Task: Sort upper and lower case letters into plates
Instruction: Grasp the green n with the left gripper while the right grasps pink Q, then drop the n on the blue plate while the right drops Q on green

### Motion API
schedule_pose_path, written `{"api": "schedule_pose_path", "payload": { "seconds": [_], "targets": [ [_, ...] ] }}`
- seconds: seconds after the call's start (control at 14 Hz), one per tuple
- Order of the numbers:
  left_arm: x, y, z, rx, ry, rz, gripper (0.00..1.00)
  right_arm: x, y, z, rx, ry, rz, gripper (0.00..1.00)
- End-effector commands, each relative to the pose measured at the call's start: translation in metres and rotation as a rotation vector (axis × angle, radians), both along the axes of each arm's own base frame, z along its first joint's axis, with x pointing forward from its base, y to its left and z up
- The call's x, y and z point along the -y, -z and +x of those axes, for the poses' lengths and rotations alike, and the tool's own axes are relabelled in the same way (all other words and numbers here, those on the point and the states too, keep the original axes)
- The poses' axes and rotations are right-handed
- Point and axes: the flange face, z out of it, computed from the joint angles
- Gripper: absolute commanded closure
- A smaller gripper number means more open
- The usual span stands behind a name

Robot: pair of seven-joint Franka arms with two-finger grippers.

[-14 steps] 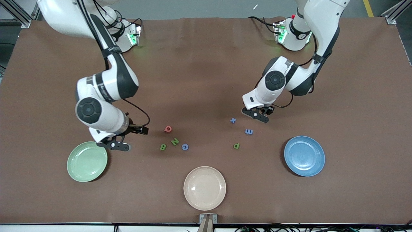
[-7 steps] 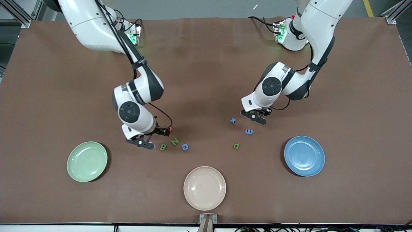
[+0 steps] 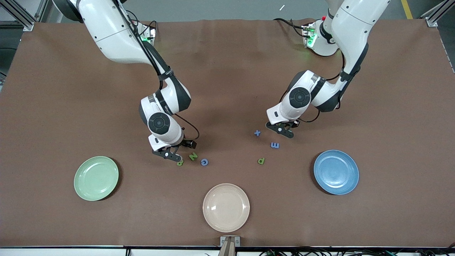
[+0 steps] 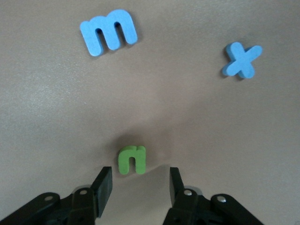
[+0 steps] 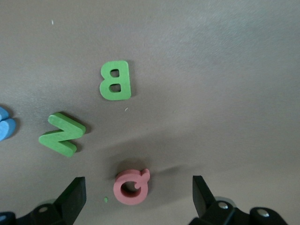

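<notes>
Brown table [image 3: 227, 53]: three plates, eight letters.

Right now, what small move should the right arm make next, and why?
Probably lower the right gripper straight down and close on the red Q. Its fingers are open, and the Q lies flat on the table between them, apart from the green N and green B.

- Flat green foam block [image 5: 116, 80]: shaped as capital "B".
- Flat green foam block [image 5: 62, 133] beside it: capital "N".
- Pink-red foam block [image 5: 132, 187]: capital "Q".
- Blue foam block [image 4: 108, 32]: lowercase "m".
- Light blue foam block [image 4: 242, 60]: lowercase "x".
- Small green foam block [image 4: 132, 160]: lowercase "n".
- Green foam block [image 3: 261, 161] on brown table: lowercase "p".
</notes>
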Motion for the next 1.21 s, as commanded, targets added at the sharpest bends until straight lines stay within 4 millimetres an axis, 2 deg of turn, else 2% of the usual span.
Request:
{"api": "schedule_pose_path", "payload": {
  "seconds": [0.0,0.21,0.43,0.5,0.64,0.71,0.86,1.07,1.14],
  "targets": [
    [-0.003,0.005,0.006,0.011,-0.002,0.004,0.43,-0.001,0.007,-0.012,0.001,0.036,0.003,0.01],
    [0.003,0.008,0.011,0.013,-0.008,0.000,0.47,-0.004,0.010,-0.016,0.001,0.055,0.001,0.06],
    [0.008,0.009,0.010,0.011,-0.036,0.003,0.60,-0.008,0.012,-0.018,0.001,0.049,0.001,0.20],
    [0.009,0.012,0.012,0.010,-0.046,0.001,0.66,-0.008,0.012,-0.018,0.001,0.049,0.001,0.26],
    [0.009,0.010,0.013,0.014,-0.052,0.002,0.93,-0.008,0.012,-0.018,0.001,0.049,0.001,0.39],
    [0.005,0.006,0.016,0.017,-0.059,0.004,0.99,-0.008,0.012,-0.018,0.000,0.049,0.000,0.45],
    [-0.008,-0.017,0.028,0.042,-0.083,0.009,0.99,-0.007,0.012,-0.018,-0.001,0.050,0.000,0.58],
    [-0.044,-0.072,0.078,0.072,-0.154,0.031,0.99,-0.004,0.011,-0.017,-0.004,0.053,-0.002,0.76],
    [-0.047,-0.086,0.090,0.071,-0.166,0.039,0.99,-0.003,0.010,-0.016,-0.004,0.056,-0.002,0.80]
  ]
}}
